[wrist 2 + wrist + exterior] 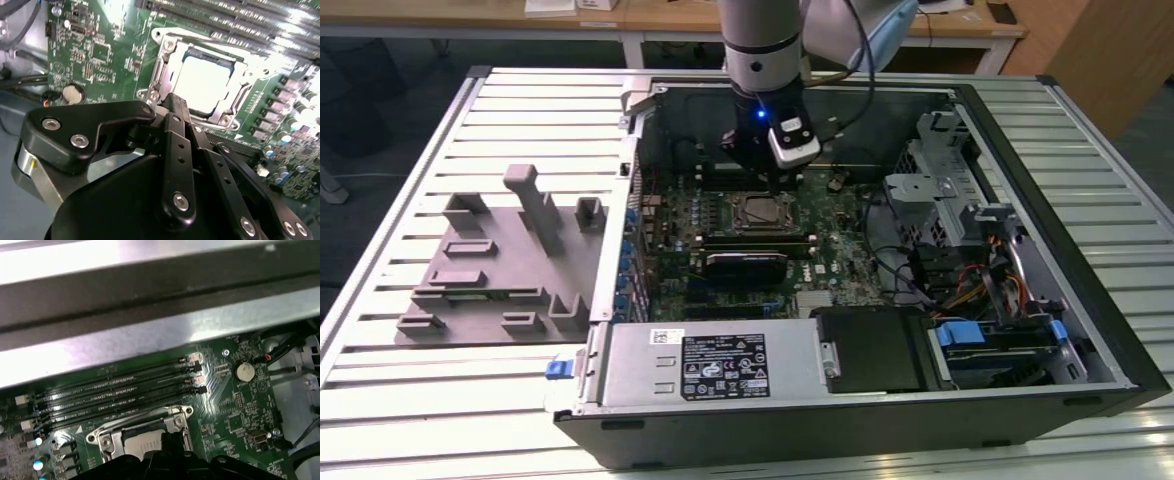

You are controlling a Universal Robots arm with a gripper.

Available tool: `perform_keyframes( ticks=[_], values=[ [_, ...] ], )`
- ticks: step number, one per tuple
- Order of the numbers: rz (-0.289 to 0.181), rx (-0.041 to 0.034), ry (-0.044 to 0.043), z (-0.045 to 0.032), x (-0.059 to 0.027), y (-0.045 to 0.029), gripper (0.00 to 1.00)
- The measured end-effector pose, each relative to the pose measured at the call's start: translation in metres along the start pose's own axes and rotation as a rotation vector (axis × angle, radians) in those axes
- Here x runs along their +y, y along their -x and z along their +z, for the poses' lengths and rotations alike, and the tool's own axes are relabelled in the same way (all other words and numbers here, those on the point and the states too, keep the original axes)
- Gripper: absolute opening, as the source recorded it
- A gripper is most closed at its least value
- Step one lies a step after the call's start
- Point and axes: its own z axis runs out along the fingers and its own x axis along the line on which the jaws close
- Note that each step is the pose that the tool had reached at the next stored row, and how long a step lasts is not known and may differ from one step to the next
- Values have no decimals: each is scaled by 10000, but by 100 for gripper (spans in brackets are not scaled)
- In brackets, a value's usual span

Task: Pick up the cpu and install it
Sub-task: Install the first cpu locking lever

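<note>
inside the socket frame [200, 80] on the green motherboard [100, 50] lay the cpu [205, 82], its bright metal top level within the silver bracket in the second wrist view; the first wrist view caught a pale corner of it [137, 445] beside four long memory slots [115, 385] and a coin cell [244, 371]. just above it hung the gripper [172, 107], its black fingertips drawn together and holding nothing. in the exterior view the gripper [767, 180] stood over the socket inside the open computer case [1107, 330], a white-and-black printed label [727, 365] on the power supply too small to read, and a grey fixture block [494, 260] lay on the slatted table [400, 400] at the exterior view's left.
</note>
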Motion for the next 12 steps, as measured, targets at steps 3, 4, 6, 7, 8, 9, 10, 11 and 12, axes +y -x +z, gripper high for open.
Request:
perform_keyframes(
  ticks=[3,4,6,7,8,9,10,11,12],
  values=[
    [-32,131,-251,5,6,23,11],
    [-42,206,-328,6,8,29,11],
    [-52,347,-439,11,6,36,11],
    [-53,387,-459,15,0,37,11],
    [-54,419,-470,19,-10,38,11],
    [-54,462,-480,27,-21,40,11],
    [-54,515,-492,34,-31,42,11],
    [-54,574,-508,40,-40,44,11],
    [-56,642,-527,45,-49,45,11]
  ],
)
